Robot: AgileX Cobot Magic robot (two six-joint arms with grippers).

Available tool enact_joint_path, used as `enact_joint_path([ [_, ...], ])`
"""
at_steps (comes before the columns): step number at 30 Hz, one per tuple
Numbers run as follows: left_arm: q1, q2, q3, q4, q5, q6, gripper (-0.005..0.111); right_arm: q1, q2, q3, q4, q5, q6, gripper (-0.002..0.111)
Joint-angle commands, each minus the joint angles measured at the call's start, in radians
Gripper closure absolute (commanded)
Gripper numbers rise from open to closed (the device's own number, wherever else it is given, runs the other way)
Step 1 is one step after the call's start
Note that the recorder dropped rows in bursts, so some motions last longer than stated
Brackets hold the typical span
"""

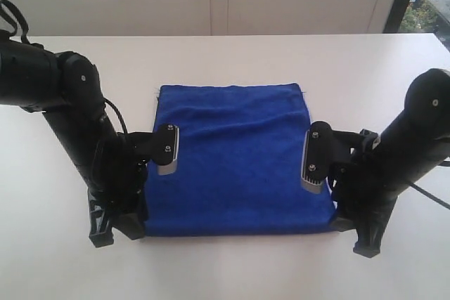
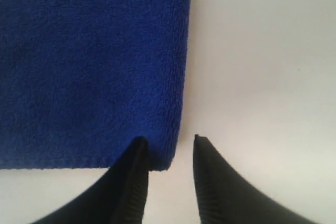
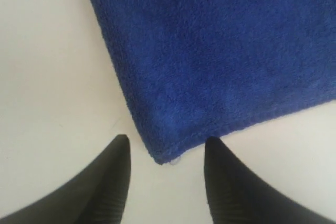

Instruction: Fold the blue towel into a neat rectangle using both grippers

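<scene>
Towel (image 1: 232,159) of deep blue lies flat on the white surface (image 1: 232,272). Left gripper (image 2: 168,148) and right gripper (image 3: 167,148), both part open, sit low, straddling its 2 near corners, 1 each.

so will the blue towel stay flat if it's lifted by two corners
Probably not: the blue towel shows soft wrinkles, so it should sag between grips. Its fuzzy pile likely resists slipping. It looks thin, so probably light.

2 matte blk arms, left arm (image 1: 67,114) + right arm (image 1: 415,138), fat rounded joint housings w/ small silver screws (image 1: 83,79), grey-faced wrist blocks (image 1: 167,150), thin blk cable (image 1: 119,116) by left arm, left gripper (image 2: 168,145) / right gripper (image 3: 167,148) fingers blk, tapered to points, ribbed inner pads (image 2: 137,198)
</scene>
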Motion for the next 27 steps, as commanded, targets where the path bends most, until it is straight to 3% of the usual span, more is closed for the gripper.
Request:
enact_joint_path([
  [1, -0.002, 0.006, 0.005, -0.012, 0.023, 0.023, 0.070, 0.003, 0.028, 0.004, 0.041, -0.005, -0.056, 0.065],
  [15, -0.002, 0.006, 0.059, -0.012, -0.064, 0.082, 0.070, 0.003, 0.088, 0.004, 0.072, -0.036, -0.081, 0.065],
  [20, -0.002, 0.006, 0.059, -0.012, -0.064, 0.082, 0.071, 0.003, 0.099, 0.004, 0.072, -0.036, -0.081, 0.073],
  [23, -0.002, 0.006, 0.059, -0.012, -0.068, 0.082, 0.076, 0.003, 0.105, 0.004, 0.072, -0.036, -0.081, 0.081],
  [27, -0.002, 0.006, 0.059, -0.012, -0.072, 0.082, 0.093, 0.003, 0.109, 0.004, 0.075, -0.025, -0.081, 0.090],
])
